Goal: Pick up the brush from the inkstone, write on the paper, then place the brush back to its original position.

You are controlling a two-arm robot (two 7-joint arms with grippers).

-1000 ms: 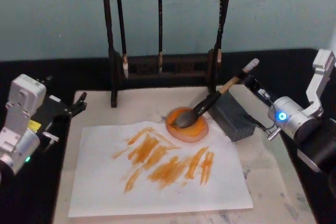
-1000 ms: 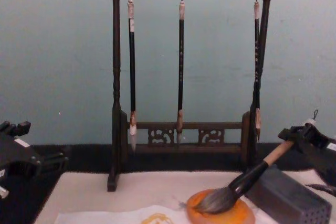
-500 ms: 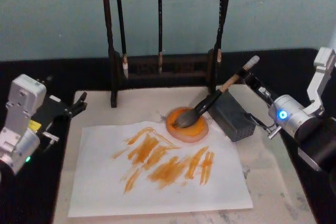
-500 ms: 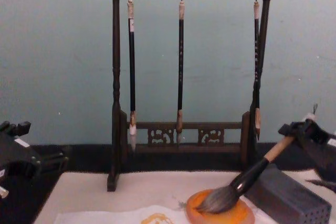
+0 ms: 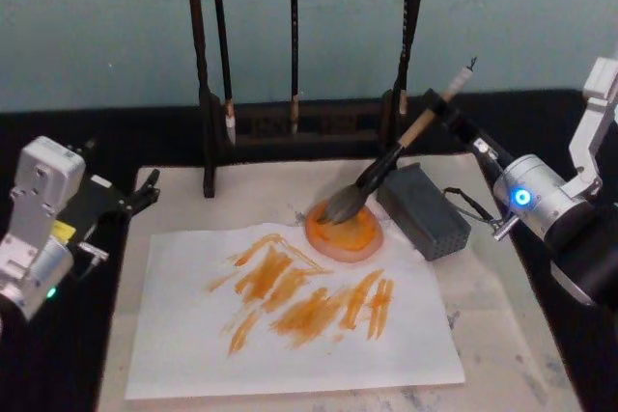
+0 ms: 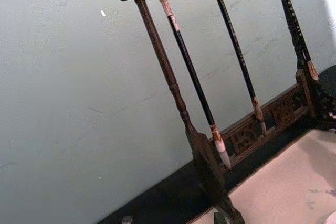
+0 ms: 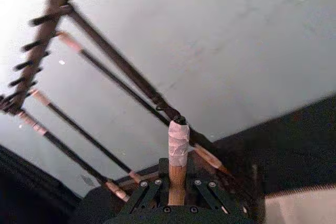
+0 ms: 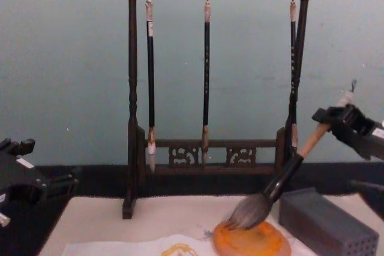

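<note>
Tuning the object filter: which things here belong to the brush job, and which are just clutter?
Job: brush, inkstone, paper, right gripper holding the brush.
Clutter: rack, three thin brushes, grey block, mat, left gripper parked at the left.

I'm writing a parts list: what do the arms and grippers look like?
On the left arm: white boxy housing, yellow label, green light, black left gripper. On the right arm: silver cylindrical wrist, glowing blue light, white bracket, thin black cable, black right gripper.
</note>
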